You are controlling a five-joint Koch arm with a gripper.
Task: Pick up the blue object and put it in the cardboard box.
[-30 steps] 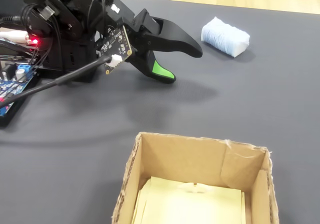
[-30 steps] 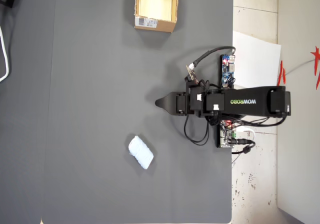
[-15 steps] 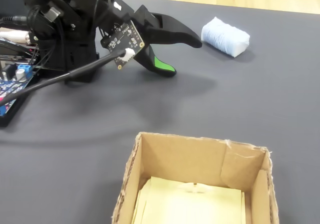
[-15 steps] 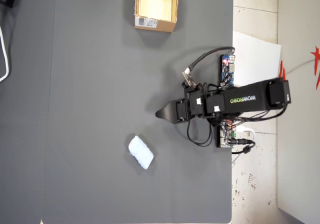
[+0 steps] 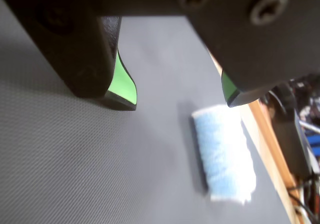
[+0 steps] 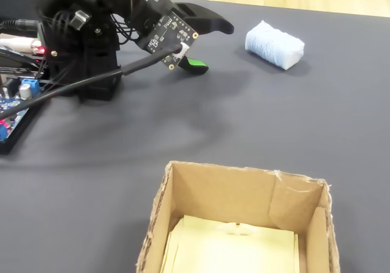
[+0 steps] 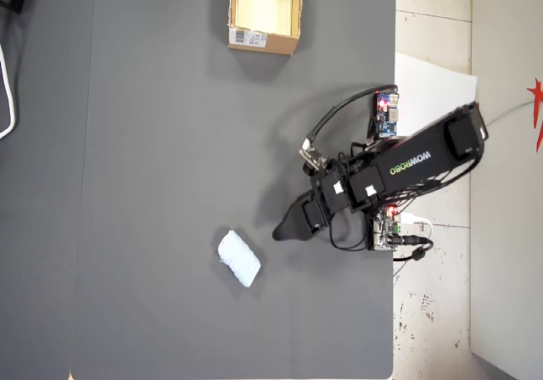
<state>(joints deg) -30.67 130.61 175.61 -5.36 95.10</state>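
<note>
1. The dark grey worktop [image 7: 170, 185] carries everything.
2. The black arm [image 7: 399, 161] reaches slantwise over it in the overhead view.
3. The cardboard box [image 7: 264, 11] sits open-topped at the worktop's top edge, well apart from the arm.
4. The hand [image 5: 175, 101] hangs spread, its green-lined tips empty.
5. The blue object [image 7: 239, 259] lies flat near the hand, untouched.
</note>
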